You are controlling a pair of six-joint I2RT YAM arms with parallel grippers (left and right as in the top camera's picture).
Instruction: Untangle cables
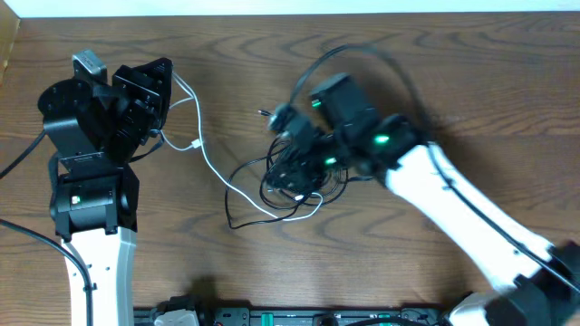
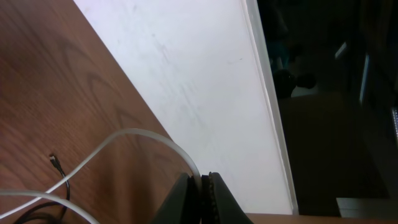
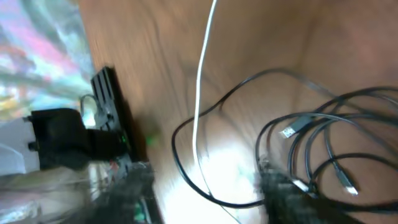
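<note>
Left pincer (image 2: 200,182): closed on the white cable (image 2: 134,134), which runs straight in between its fingertips, at the left of the table (image 1: 408,244).
Right pincer (image 1: 294,149): blurred above the tangle; it is about half open.
White cable: trails from the left pincer across the table into the lower edge of the heap.
Black cables (image 1: 290,186): looped over one another mid-table, under the right pincer.
Handling: likely light, thin and limp; a pull would drag neighbouring loops, and the cord may slip through the pads.
Where to hold: probably near a plug (image 3: 288,132), to thread that end out.
Writing: none readable; no brand shows.
</note>
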